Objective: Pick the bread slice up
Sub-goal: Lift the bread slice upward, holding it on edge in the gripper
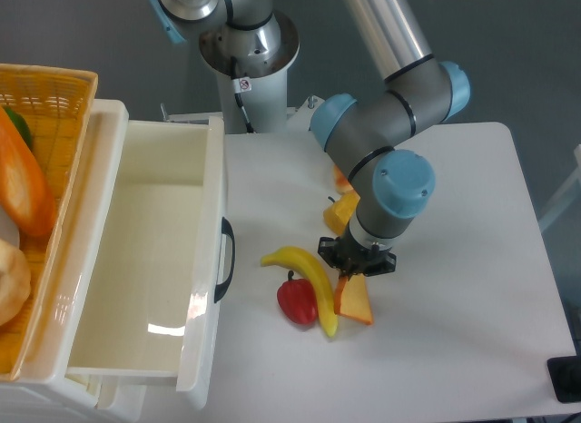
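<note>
On your far left sits a basket [54, 87], then the open white drawer [150, 260]. Moving right along the tabletop [472, 332], you meet the red pepper [297, 300] and the banana [304, 273], both lying just beside the bread slice [354, 300]. The slice hangs directly under the end effector [356, 267], tilted, its long axis running down and slightly right, its top corner up between the fingers. The fingers look pinched on that corner, though you cannot see the contact clearly. Your lift goes straight up; watch the banana touching its left edge.
</note>
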Available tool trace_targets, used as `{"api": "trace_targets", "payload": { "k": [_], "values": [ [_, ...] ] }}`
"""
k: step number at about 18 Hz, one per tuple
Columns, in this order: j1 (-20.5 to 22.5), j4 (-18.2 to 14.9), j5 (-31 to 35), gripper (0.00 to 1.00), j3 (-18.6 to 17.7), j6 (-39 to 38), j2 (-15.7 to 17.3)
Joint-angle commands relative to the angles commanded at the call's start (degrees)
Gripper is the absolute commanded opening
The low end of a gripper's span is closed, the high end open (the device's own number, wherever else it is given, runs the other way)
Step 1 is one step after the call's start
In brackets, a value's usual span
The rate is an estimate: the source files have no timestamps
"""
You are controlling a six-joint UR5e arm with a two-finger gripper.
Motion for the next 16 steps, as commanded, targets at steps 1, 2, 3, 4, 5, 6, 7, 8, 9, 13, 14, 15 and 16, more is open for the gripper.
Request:
{"api": "trace_targets", "payload": {
  "k": [1,2,3,4,5,6,7,8,9,13,14,15,16],
  "values": [
    [0.0,-0.3,-0.1,0.05,1.0,0.2,0.5],
    [0.1,-0.3,-0.1,0.05,1.6,0.3,1.1],
    [0.3,-0.3,-0.2,0.05,2.0,0.8,1.7],
    [0.4,-0.3,-0.3,0.05,2.0,2.4,2.5],
    [0.4,-0.3,-0.5,0.05,1.8,4.6,3.7],
    [0.5,-0.3,-0.5,0.05,1.3,6.8,4.9],
    [0.6,-0.3,-0.8,0.05,0.9,8.4,6.0],
    [0.5,-0.4,-1.4,0.05,0.5,9.6,6.8],
    [0.5,-0.4,-2.2,0.05,0.3,10.4,7.6],
    [-1.5,-0.4,-2.9,0.05,-0.9,11.4,11.0],
    [-2.1,-0.3,-2.8,0.05,-1.8,12.7,11.4],
    [-2.2,-0.4,-2.7,0.05,-2.5,16.1,11.8],
    [-2.3,-0.8,-2.4,0.05,-3.4,19.7,12.7]
  ]
}}
